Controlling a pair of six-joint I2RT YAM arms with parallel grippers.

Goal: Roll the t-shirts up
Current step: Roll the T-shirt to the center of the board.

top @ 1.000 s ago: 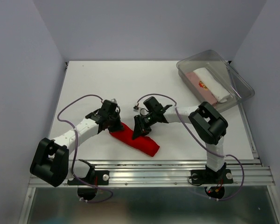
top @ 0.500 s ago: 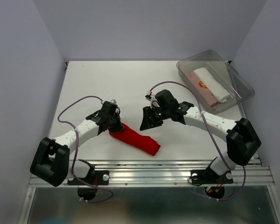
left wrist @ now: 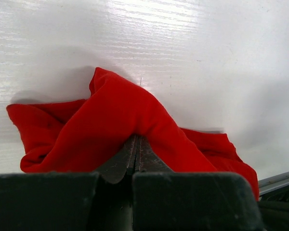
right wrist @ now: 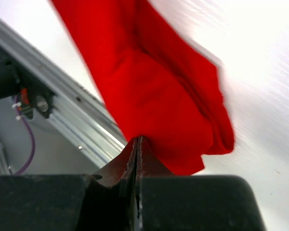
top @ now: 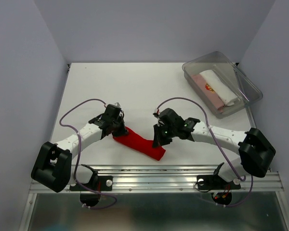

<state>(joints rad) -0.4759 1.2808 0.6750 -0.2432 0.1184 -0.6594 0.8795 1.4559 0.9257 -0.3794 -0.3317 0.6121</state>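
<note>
The red t-shirt (top: 138, 143) lies as a long narrow strip near the table's front edge. My left gripper (top: 119, 131) is shut on its left end; in the left wrist view the cloth (left wrist: 115, 120) drapes over the closed tips of that gripper (left wrist: 136, 138). My right gripper (top: 157, 141) is shut, its tips against the strip's right end. In the right wrist view the cloth (right wrist: 154, 96) starts right at the closed tips of that gripper (right wrist: 137, 139), and I see no cloth between them. A white t-shirt (top: 220, 85) and a pale pink one (top: 203, 88) lie rolled in the tub.
The clear plastic tub (top: 187, 68) stands at the back right corner. The metal rail (top: 183, 171) runs along the table's front edge, close below the red shirt; it also shows in the right wrist view (right wrist: 72, 120). Cables loop off both arms.
My right gripper lifted off the strip's middle, swung back and right, then came down at the strip's right end. The left gripper and the shirt have barely moved.
</note>
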